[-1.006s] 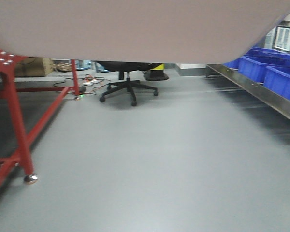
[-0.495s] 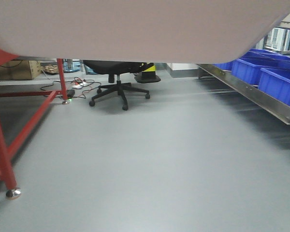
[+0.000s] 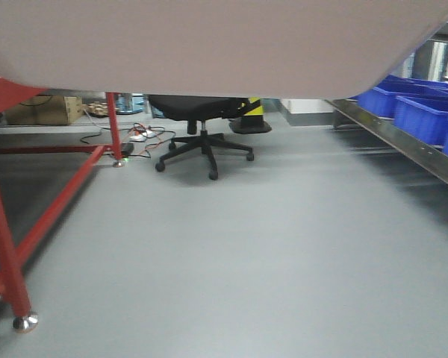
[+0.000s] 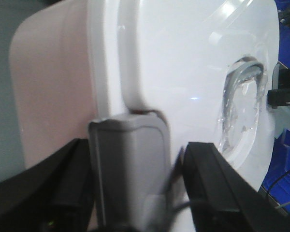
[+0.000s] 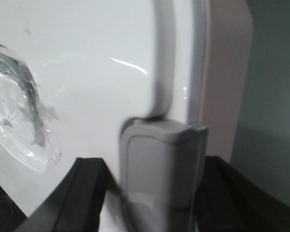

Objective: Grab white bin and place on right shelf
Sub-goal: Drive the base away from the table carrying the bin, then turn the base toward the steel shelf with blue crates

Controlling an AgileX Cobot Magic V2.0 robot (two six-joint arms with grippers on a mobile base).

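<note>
The white bin (image 3: 209, 45) is up in the air: in the front view its pale underside fills the whole top, high above the grey floor (image 3: 246, 253). The left fingers (image 4: 63, 183) stand spread at one end of the bin, one on each side of a grey latch (image 4: 130, 164) on the edge of the glossy lid (image 4: 183, 63). One finger touches the latch, the other is just beside it. The right fingers (image 5: 89, 188) stand the same way around a second grey latch (image 5: 159, 164). Whether they squeeze the latches or only straddle them, I cannot tell. The right shelf (image 3: 403, 142), carrying blue bins (image 3: 425, 112), lies lower than the bin and to its right, well apart. A red frame (image 3: 6, 253) stands below the bin's left side, and a black office chair (image 3: 201, 134) beyond the bin.
</note>
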